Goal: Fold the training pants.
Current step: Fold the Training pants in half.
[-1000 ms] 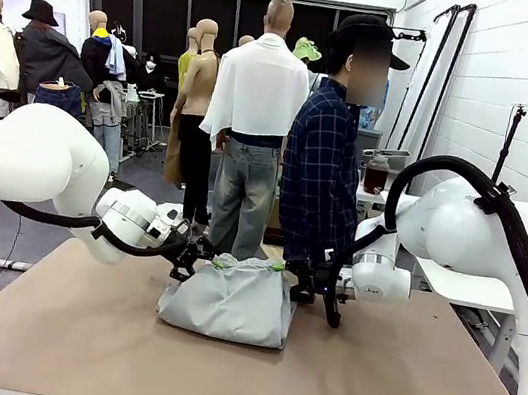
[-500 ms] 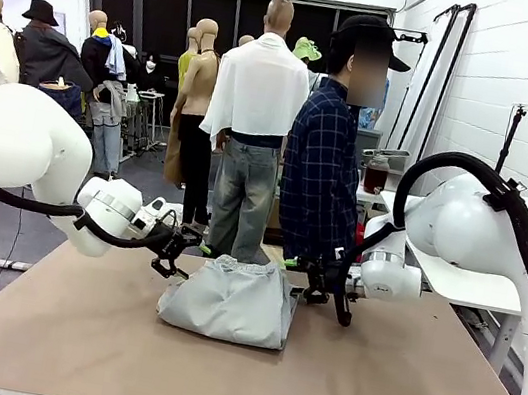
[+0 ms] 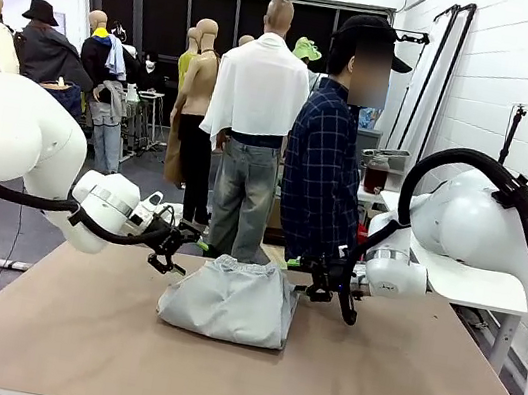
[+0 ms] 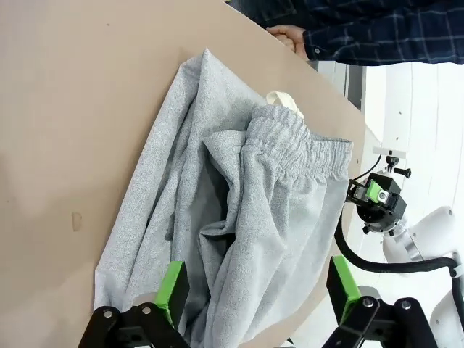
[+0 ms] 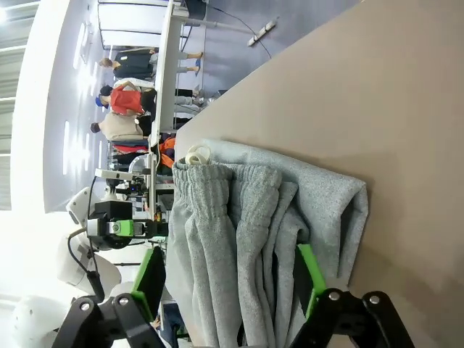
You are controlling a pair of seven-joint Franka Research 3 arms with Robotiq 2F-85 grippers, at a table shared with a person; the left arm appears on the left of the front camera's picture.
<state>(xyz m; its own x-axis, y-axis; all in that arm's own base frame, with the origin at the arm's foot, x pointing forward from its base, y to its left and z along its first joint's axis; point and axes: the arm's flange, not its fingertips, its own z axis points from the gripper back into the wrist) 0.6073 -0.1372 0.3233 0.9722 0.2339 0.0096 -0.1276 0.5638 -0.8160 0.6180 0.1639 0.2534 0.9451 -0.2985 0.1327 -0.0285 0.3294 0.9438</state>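
Looking across the table (image 3: 395, 382) from the front, we find the training pants (image 3: 229, 299) lying folded into a compact grey bundle on the brown tabletop, toward the far edge and roughly mid-table, gathered elastic waistband on the side facing the person (image 3: 325, 167). We note the left gripper (image 3: 172, 248) just off the bundle's left far corner, above the table and clear of the cloth; its jaws stand apart with nothing between them. In the left wrist view the left gripper (image 4: 254, 290) shows both green pads spread wide, the grey fabric lying beyond them, not pinched; the waistband (image 4: 297, 148) is bunched in ridges, and a pale drawstring loop (image 4: 284, 103) peeks out beside it. We see the right gripper (image 3: 319, 280) just off the bundle's right far corner, likewise off the cloth, its jaws apart and empty. From the right wrist view the right gripper (image 5: 228, 279) has its green pads spread either side of the folded layers, which lie farther off on the table. The person stands at the far edge in a dark checked shirt, one hand (image 4: 288, 38) resting at the table rim near the pants.
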